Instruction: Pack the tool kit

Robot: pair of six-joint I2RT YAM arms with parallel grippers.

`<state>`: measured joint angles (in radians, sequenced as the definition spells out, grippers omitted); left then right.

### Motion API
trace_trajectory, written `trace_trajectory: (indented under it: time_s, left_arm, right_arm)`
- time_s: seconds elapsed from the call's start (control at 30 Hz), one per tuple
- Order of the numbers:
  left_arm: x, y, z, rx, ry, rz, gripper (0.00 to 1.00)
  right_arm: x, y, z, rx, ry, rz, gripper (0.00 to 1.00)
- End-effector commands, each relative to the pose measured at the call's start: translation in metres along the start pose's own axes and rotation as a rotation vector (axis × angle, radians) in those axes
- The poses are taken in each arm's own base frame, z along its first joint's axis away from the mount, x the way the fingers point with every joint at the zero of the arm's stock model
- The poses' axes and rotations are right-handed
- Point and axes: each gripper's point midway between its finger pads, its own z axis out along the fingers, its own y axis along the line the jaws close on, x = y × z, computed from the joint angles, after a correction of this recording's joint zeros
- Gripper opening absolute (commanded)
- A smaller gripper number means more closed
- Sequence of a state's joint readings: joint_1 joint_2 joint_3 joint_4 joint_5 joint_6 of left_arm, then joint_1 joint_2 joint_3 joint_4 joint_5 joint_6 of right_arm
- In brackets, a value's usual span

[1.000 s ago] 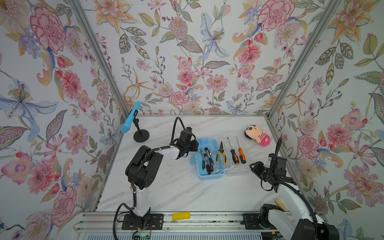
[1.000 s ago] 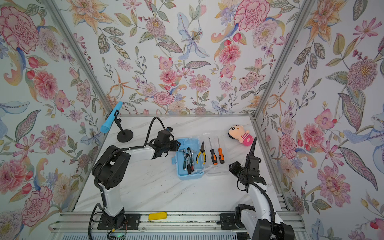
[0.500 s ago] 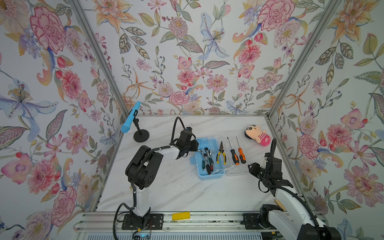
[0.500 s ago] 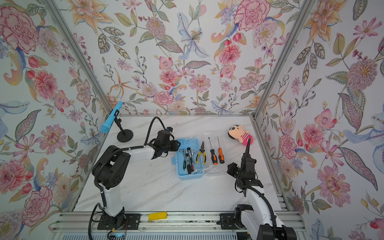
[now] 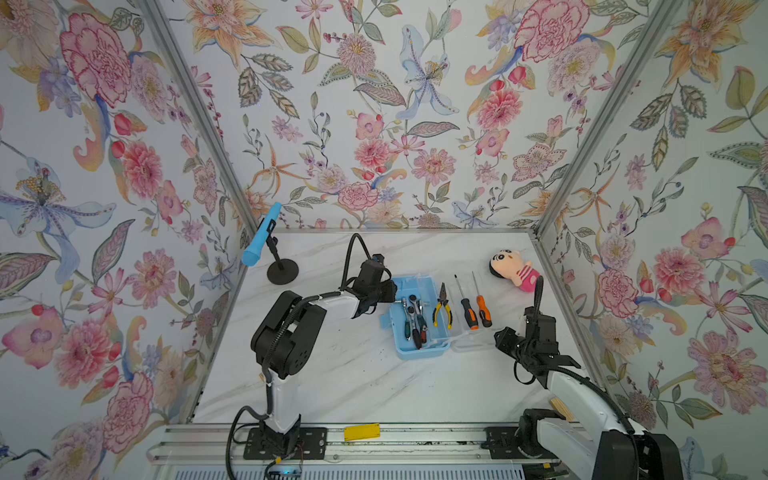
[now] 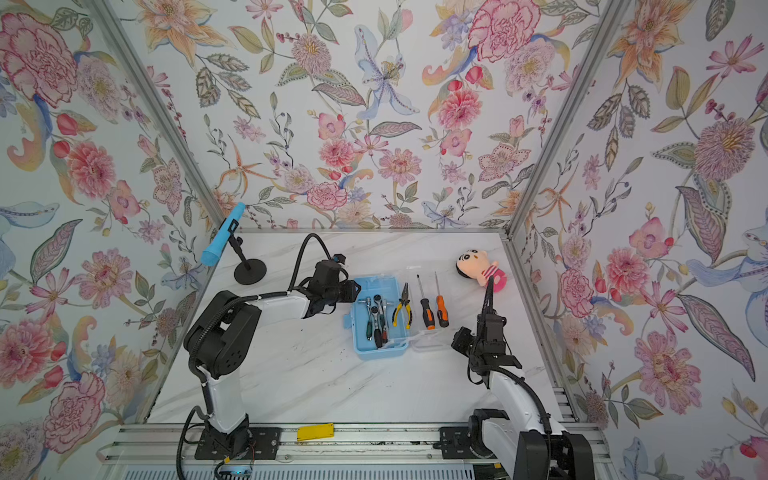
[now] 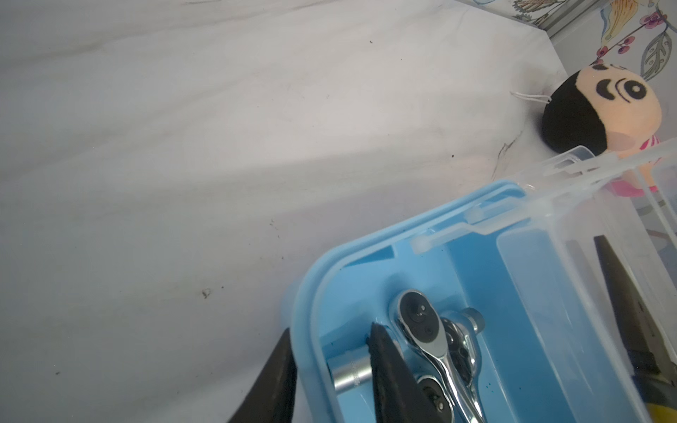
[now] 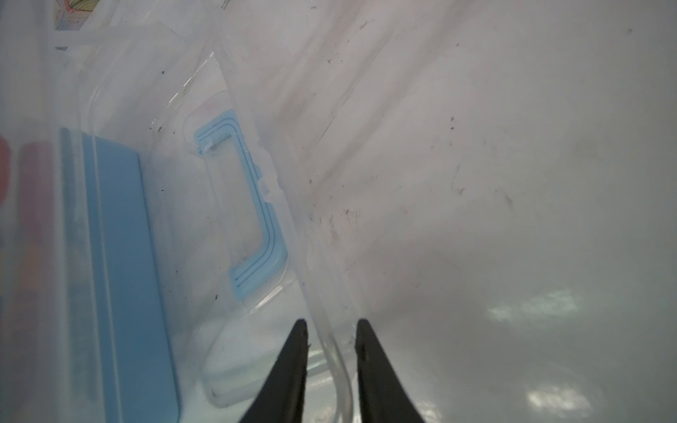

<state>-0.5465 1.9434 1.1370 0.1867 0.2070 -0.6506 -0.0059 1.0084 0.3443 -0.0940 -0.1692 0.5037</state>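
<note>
The light-blue tool kit box lies open mid-table, its clear lid flat on the table to the right. Chrome ratchets lie inside. Yellow-handled pliers rest at the box's right edge. Two orange-black screwdrivers lie on the lid. My left gripper straddles the box's far-left wall, one finger outside and one inside beside a socket. My right gripper straddles the lid's outer rim near the blue C-shaped handle.
A blue microphone on a black stand is at the back left. A plush doll lies at the back right, near the side wall. A yellow piece sits on the front rail. Flowered walls close in three sides.
My right arm has swung in toward the lid's near right corner and its jaws have narrowed around the rim. The left arm and the tools have not moved.
</note>
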Motion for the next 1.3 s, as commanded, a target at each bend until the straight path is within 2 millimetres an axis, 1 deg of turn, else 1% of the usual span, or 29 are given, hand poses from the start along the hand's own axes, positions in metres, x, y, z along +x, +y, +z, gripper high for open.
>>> trace_trajectory:
  time_s: [0.0, 0.17, 0.27, 0.3, 0.33, 0.5, 0.8, 0.93, 1.07, 1.17, 1.27]
  left_arm:
    - [0.004, -0.008, 0.01, 0.038, 0.016, 0.028, 0.34]
    - [0.005, -0.008, 0.011, 0.04, 0.02, 0.028, 0.31]
    - [0.006, -0.008, 0.011, 0.04, 0.022, 0.028, 0.28]
    - [0.006, -0.008, 0.012, 0.041, 0.024, 0.028, 0.27]
    - [0.006, -0.009, 0.012, 0.041, 0.023, 0.028, 0.26]
    - [0.004, -0.01, 0.011, 0.045, 0.019, 0.026, 0.22]
    - [-0.001, -0.015, 0.006, 0.057, 0.006, 0.028, 0.23]
    - [-0.003, -0.019, 0.005, 0.066, 0.0, 0.03, 0.22]
    - [-0.004, -0.025, 0.006, 0.075, -0.004, 0.031, 0.22]
    - [-0.003, -0.027, 0.007, 0.08, -0.003, 0.029, 0.22]
    - [-0.001, -0.027, 0.007, 0.081, 0.001, 0.029, 0.22]
  right_arm:
    - [-0.011, 0.004, 0.002, 0.007, -0.023, -0.021, 0.22]
    - [-0.013, 0.007, 0.005, 0.007, -0.029, -0.032, 0.16]
    - [-0.014, 0.01, 0.006, 0.003, -0.032, -0.051, 0.08]
    - [-0.015, 0.012, 0.006, 0.005, -0.036, -0.059, 0.03]
    - [-0.015, 0.013, 0.005, 0.01, -0.037, -0.067, 0.0]
    - [-0.022, 0.023, -0.002, 0.027, -0.064, -0.107, 0.0]
    - [-0.045, 0.045, -0.029, 0.017, -0.162, -0.145, 0.0]
    - [-0.058, 0.064, -0.045, -0.002, -0.206, -0.174, 0.0]
    - [-0.065, 0.087, -0.057, -0.013, -0.217, -0.229, 0.0]
    - [-0.067, 0.105, -0.065, -0.01, -0.216, -0.281, 0.0]
    - [-0.064, 0.125, -0.074, -0.02, -0.231, -0.344, 0.0]
